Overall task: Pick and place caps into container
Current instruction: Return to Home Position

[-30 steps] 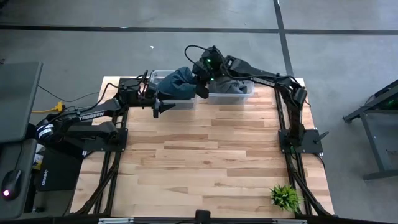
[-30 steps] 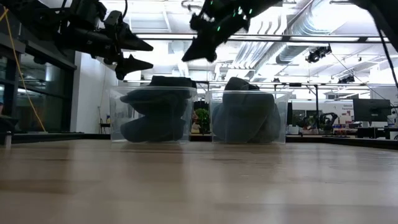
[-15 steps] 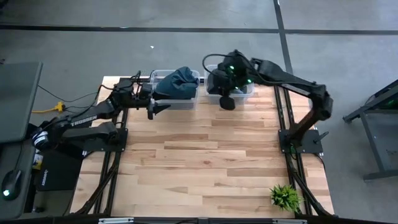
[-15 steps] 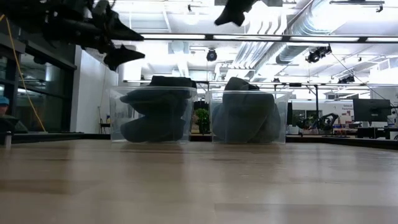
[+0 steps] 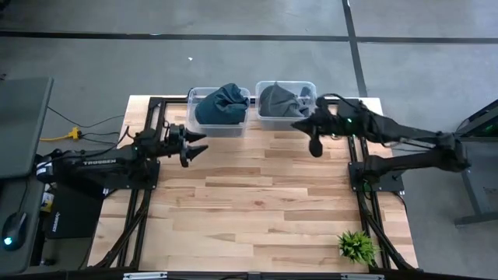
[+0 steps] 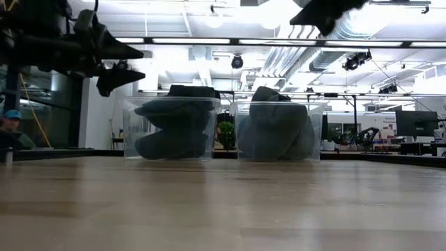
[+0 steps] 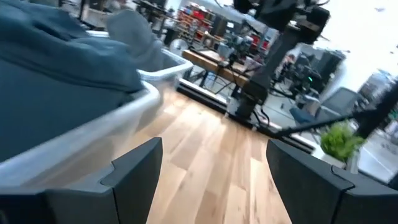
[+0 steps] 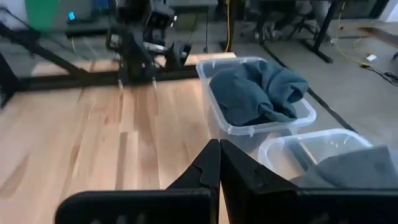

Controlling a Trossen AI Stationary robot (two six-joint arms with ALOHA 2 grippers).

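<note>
Two clear containers stand side by side at the table's far edge. The left container (image 5: 220, 109) holds dark blue caps (image 8: 258, 93). The right container (image 5: 285, 101) holds grey caps (image 6: 275, 129). Both piles stand up over the rims. My left gripper (image 5: 198, 148) is open and empty. It points level, just on the near side of the left container's left corner (image 7: 62, 68). My right gripper (image 5: 315, 144) is shut and empty. It is high over the table, by the right container's near right corner, and shows at the top of the low view (image 6: 326, 21).
The bare wooden tabletop (image 5: 257, 202) stretches from the containers to the near edge. A small green plant (image 5: 356, 246) stands at the near right corner. Black frame rails run along both sides of the table. A person (image 6: 10, 122) sits beyond the table's left side.
My right gripper has swung from over the gap between the containers to the right container's near right corner, staying shut and high. My left gripper has drawn back toward the table's left edge and sunk a little, staying open.
</note>
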